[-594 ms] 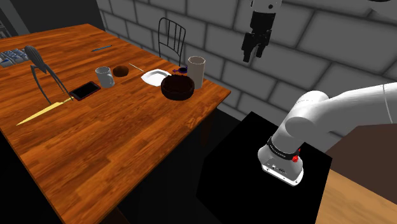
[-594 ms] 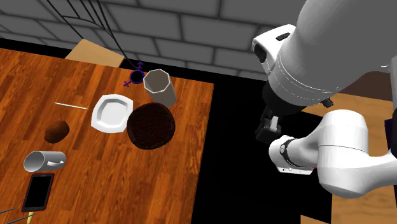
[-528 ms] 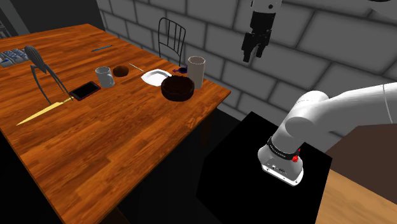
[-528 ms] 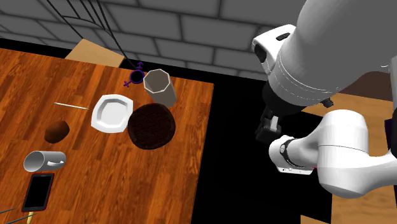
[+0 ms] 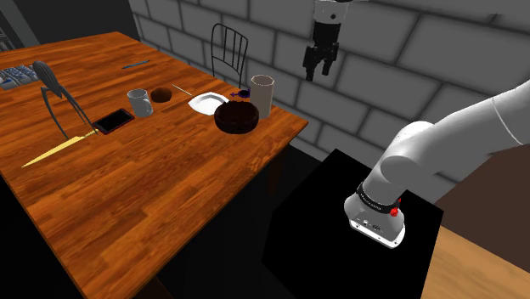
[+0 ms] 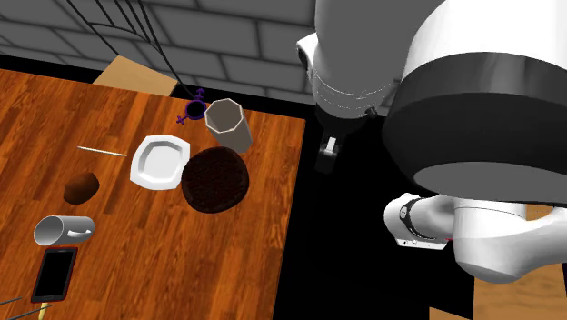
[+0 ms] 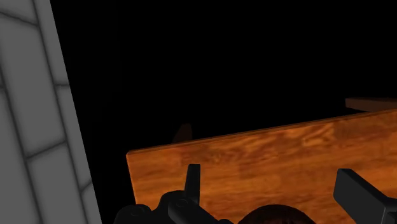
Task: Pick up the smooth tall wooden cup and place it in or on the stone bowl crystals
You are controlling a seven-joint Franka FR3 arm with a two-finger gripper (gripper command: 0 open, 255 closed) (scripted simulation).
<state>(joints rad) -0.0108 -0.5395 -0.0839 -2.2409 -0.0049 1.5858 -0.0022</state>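
We are swinging the claw [image 5: 316, 71] over toward the tabletop [image 5: 153, 183]. Set against the shoulder view of half a second ago, the claw is now sitting further to that view's left and nearer the things we are after. In the second exterior view the arm is likewise crowding in closer to the tabletop's edge. The claw is released: in the wrist view its two fingers are standing well apart with nothing between them, framing the tabletop's edge below.

The tall pale cup [image 5: 262, 95] is standing upright near the tabletop's corner by the wall, untouched. It is just beside the dark bowl [image 5: 237, 116], though we cannot tell whether the two are touching. A white plate [image 5: 205, 103] is lying on the bowl's other side.

We are judging this as the approach only, with the grasp not yet begun. The claw is hanging high and to the shoulder view's right of the cup. It needs to carry on across and then come down around the cup without knocking the bowl beside it.
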